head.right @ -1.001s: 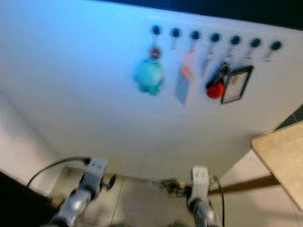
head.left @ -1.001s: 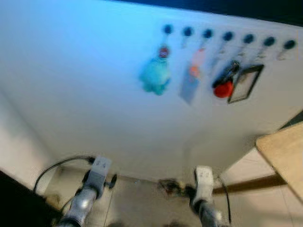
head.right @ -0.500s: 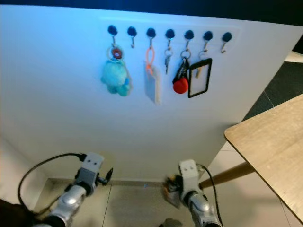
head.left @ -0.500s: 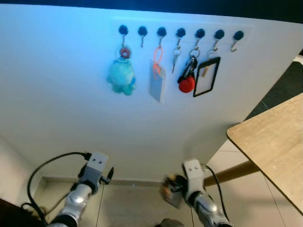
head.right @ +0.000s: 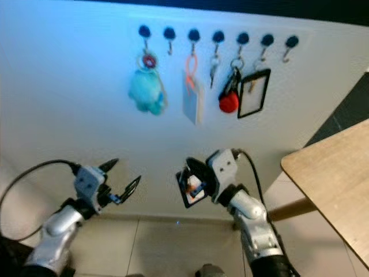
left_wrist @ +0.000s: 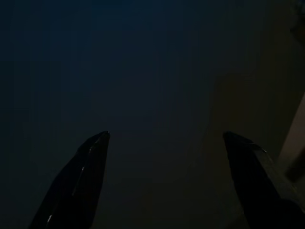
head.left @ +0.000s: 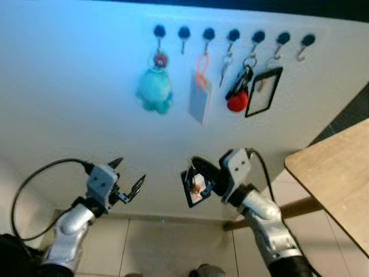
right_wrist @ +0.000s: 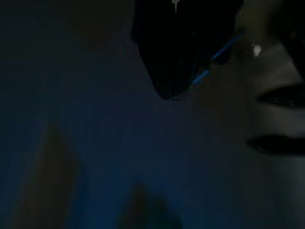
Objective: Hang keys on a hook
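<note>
The keys (head.left: 195, 186), a bunch with a black-framed tag showing an orange-and-white picture, hang tilted in the right gripper (head.left: 199, 182) below the hook row. Seven dark hooks (head.left: 230, 36) line the white wall; the second (head.left: 184, 33) and the last (head.left: 307, 41) are bare.

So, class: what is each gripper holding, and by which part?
The right gripper holds a black-framed tag by the key ring above it. The left gripper is open and holds nothing.
</note>
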`<state>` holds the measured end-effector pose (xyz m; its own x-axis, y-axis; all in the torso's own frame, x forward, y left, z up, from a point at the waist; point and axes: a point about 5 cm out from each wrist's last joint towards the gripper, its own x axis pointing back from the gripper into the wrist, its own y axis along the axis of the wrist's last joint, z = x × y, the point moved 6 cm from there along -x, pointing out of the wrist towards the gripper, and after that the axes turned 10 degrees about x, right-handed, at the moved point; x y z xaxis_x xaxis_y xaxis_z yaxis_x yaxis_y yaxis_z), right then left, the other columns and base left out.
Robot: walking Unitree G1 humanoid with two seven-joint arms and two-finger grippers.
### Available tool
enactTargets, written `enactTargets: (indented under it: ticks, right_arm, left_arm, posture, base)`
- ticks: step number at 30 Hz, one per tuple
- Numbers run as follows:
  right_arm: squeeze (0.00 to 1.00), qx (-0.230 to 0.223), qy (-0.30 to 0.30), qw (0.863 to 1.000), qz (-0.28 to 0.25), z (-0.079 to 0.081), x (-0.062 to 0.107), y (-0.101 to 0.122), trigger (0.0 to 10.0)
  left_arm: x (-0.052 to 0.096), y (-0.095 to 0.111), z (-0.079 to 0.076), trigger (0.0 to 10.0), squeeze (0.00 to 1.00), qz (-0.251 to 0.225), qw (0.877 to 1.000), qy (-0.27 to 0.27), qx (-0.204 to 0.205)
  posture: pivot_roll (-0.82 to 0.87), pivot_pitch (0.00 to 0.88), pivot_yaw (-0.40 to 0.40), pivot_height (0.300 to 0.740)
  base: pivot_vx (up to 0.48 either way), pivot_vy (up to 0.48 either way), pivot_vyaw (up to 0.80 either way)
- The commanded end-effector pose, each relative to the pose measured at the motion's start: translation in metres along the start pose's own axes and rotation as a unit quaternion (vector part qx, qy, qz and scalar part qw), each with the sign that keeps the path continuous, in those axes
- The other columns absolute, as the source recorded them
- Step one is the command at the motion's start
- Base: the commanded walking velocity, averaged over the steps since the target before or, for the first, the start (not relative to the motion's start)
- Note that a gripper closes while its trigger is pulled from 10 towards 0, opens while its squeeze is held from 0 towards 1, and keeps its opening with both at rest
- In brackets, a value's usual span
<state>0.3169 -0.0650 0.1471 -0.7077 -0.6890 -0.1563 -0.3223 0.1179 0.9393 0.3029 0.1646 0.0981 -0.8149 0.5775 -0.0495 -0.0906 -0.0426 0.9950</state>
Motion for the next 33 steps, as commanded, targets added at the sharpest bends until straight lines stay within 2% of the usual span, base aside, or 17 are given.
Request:
enactTargets:
  ticks: [1, 3, 4, 7, 11, 12, 13, 16, 17, 19, 23, 26, 29, 33]
  right_arm:
    - [0.0, -0.01, 0.01, 1.0, -0.017, -0.001, -0.003, 0.017, 10.0]
    - [0.0, -0.013, 0.01, 0.999, -0.031, -0.004, -0.005, 0.033, 10.0]
    - [0.0, -0.013, 0.01, 0.999, -0.031, -0.004, -0.005, 0.033, 10.0]
    - [0.0, -0.002, -0.011, 0.998, -0.064, -0.016, -0.006, 0.066, 10.0]
    - [0.0, 0.002, -0.029, 0.997, -0.078, -0.023, -0.005, 0.083, 10.0]
    - [0.0, 0.002, -0.044, 0.994, -0.095, -0.027, -0.006, 0.101, 10.0]
    - [0.0, 0.002, -0.044, 0.994, -0.095, -0.027, -0.006, 0.101, 10.0]
    - [0.0, 0.011, -0.044, 0.992, -0.12, -0.026, -0.01, 0.123, 10.0]
    - [0.0, 0.011, -0.044, 0.992, -0.12, -0.026, -0.01, 0.123, 10.0]
    - [0.0, 0.026, -0.047, 0.99, -0.134, -0.029, -0.011, 0.137, 10.0]
    - [0.0, 0.033, -0.054, 0.989, -0.136, -0.032, -0.013, 0.145, 10.0]
    - [0.0, 0.035, -0.06, 0.99, -0.124, -0.033, -0.015, 0.147, 10.0]
    - [0.0, 0.029, -0.068, 0.992, -0.105, -0.034, -0.02, 0.14, 10.0]
    - [0.0, 0.029, -0.076, 0.991, -0.108, -0.039, -0.029, 0.146, 10.0]
  left_arm:
    - [0.006, 0.008, 0.002, 10.0, 0.0, 0.002, 1.0, -0.014, 0.001]
    - [0.008, 0.021, 0.004, 10.0, 0.0, -0.009, 1.0, -0.019, -0.003]
    - [0.008, 0.021, 0.004, 10.0, 0.0, -0.009, 1.0, -0.019, -0.003]
    - [0.011, 0.047, 0.009, 10.0, 0.0, -0.029, 0.999, -0.024, -0.01]
    - [0.012, 0.061, 0.009, 10.0, 0.0, -0.037, 0.999, -0.027, -0.009]
    - [0.01, 0.078, 0.008, 10.0, 0.0, -0.048, 0.998, -0.035, -0.011]
    - [0.01, 0.078, 0.008, 10.0, 0.0, -0.048, 0.998, -0.035, -0.011]
    - [0.003, 0.098, 0.008, 10.0, 0.0, -0.069, 0.997, -0.043, -0.011]
    - [0.003, 0.098, 0.008, 10.0, 0.0, -0.069, 0.997, -0.043, -0.011]
    - [-0.002, 0.11, 0.012, 10.0, 0.0, -0.092, 0.995, -0.035, 0.001]
    - [-0.005, 0.118, 0.013, 10.0, 0.0, -0.105, 0.994, -0.027, 0.01]
    - [-0.009, 0.125, 0.009, 10.0, 0.0, -0.112, 0.993, -0.028, 0.017]
    - [-0.019, 0.133, 0.0, 10.0, 0.0, -0.122, 0.992, -0.031, 0.027]
    - [-0.026, 0.147, -0.006, 10.0, 0.0, -0.146, 0.988, -0.035, 0.025]
  posture:
    - [0.05, 0.092, -0.06, 0.74]
    - [0.05, 0.095, -0.062, 0.74]
    - [0.05, 0.095, -0.062, 0.74]
    - [0.04, 0.099, -0.066, 0.74]
    - [0.04, 0.104, -0.069, 0.74]
    - [0.04, 0.104, -0.069, 0.74]
    - [0.04, 0.104, -0.069, 0.74]
    - [0.04, 0.109, -0.064, 0.74]
    - [0.04, 0.109, -0.064, 0.74]
    - [0.04, 0.109, -0.061, 0.74]
    - [0.04, 0.111, -0.059, 0.74]
    - [0.04, 0.111, -0.06, 0.74]
    - [0.04, 0.114, -0.062, 0.74]
    - [0.04, 0.11, -0.061, 0.74]
  base:
    - [0.0, 0.0, 0.0]
    - [0.0, 0.0, 0.0]
    - [0.0, 0.0, 0.0]
    - [0.0, 0.0, 0.0]
    - [0.0, 0.0, 0.0]
    - [0.0, 0.0, 0.0]
    - [0.0, 0.0, 0.0]
    - [0.0, 0.0, 0.0]
    - [0.0, 0.0, 0.0]
    - [0.0, 0.0, 0.0]
    - [0.0, 0.0, 0.0]
    - [0.0, 0.0, 0.0]
    - [0.0, 0.0, 0.0]
    - [0.0, 0.0, 0.0]
